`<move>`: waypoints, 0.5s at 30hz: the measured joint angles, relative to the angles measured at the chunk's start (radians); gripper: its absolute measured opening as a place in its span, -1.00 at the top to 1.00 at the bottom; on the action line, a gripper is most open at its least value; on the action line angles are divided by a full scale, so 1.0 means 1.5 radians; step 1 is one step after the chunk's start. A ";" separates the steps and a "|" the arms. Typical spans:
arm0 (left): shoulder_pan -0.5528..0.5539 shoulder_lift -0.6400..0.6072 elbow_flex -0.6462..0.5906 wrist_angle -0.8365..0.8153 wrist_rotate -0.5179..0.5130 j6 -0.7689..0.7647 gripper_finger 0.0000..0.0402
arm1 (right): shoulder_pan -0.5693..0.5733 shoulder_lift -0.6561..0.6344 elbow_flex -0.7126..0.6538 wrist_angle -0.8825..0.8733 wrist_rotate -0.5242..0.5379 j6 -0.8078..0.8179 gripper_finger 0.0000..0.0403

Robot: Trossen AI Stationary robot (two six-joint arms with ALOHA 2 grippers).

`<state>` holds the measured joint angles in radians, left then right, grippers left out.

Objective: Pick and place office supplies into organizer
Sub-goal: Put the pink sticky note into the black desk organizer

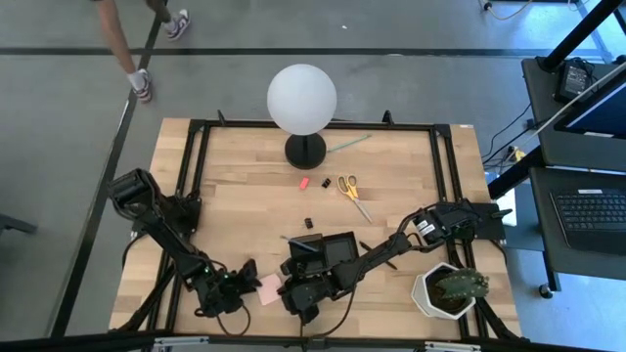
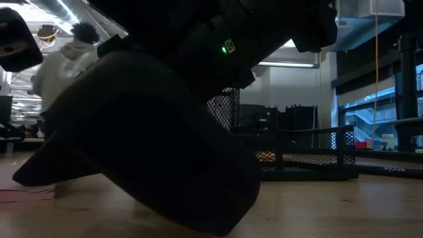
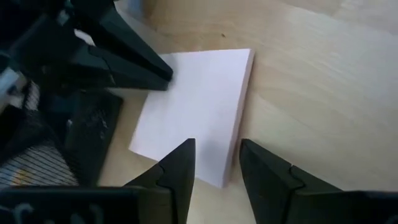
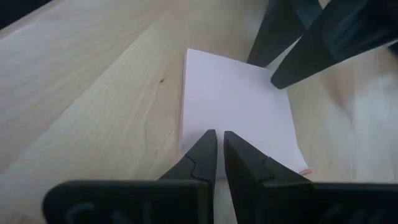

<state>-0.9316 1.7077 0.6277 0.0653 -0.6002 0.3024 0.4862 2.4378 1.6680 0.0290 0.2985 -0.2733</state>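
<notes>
The pink square sticky-note pad lies flat on the wood near the table's near edge, between both grippers. My left gripper is open, one finger over the pad and the other beside its edge. My right gripper is shut, its tips over the pad's top. The black organizer sits just beyond, a dark pen lying in it. The yellow-handled scissors, two small black binder clips, a small pink item and the thin green stick lie farther back. My left gripper's fingers stand astride the pad's edge, slanting down from the table's left; I cannot tell whether they touch it. My right gripper's shut fingertips point down at the pad's top face near its edge; I cannot tell whether they touch it.
The white globe lamp stands at the table's far middle. A potted plant sits at the near right corner, beside my right arm. A black frame rims the table. A person's legs show on the floor beyond the far left corner.
</notes>
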 joint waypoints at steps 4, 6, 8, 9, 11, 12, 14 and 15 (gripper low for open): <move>-0.003 0.021 0.003 0.006 -0.025 0.033 0.38 | 0.000 0.000 0.000 0.000 0.000 0.002 0.82; -0.003 0.021 0.002 0.006 -0.026 0.034 0.41 | 0.000 0.000 0.000 0.000 0.000 0.003 0.82; -0.003 0.019 0.002 0.005 -0.027 0.036 0.44 | 0.000 0.000 0.000 0.000 -0.001 0.003 0.82; -0.003 0.018 0.002 0.005 -0.031 0.037 0.47 | 0.000 0.000 0.000 0.000 -0.001 0.003 0.82; -0.003 0.017 0.000 0.006 -0.045 0.041 0.52 | 0.000 0.000 0.000 0.001 -0.001 0.003 0.82; -0.003 0.017 0.000 0.007 -0.054 0.046 0.55 | 0.000 0.000 0.000 0.002 -0.001 0.003 0.82; -0.003 0.017 0.000 0.006 -0.067 0.068 0.59 | 0.000 0.000 0.000 0.002 -0.002 0.003 0.82; -0.002 0.017 0.000 0.005 -0.068 0.083 0.61 | 0.000 0.000 0.000 0.002 -0.002 0.003 0.82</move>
<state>-0.9352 1.7332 0.6277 0.0725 -0.7028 0.4271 0.4862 2.4378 1.6676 0.0322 0.2951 -0.2691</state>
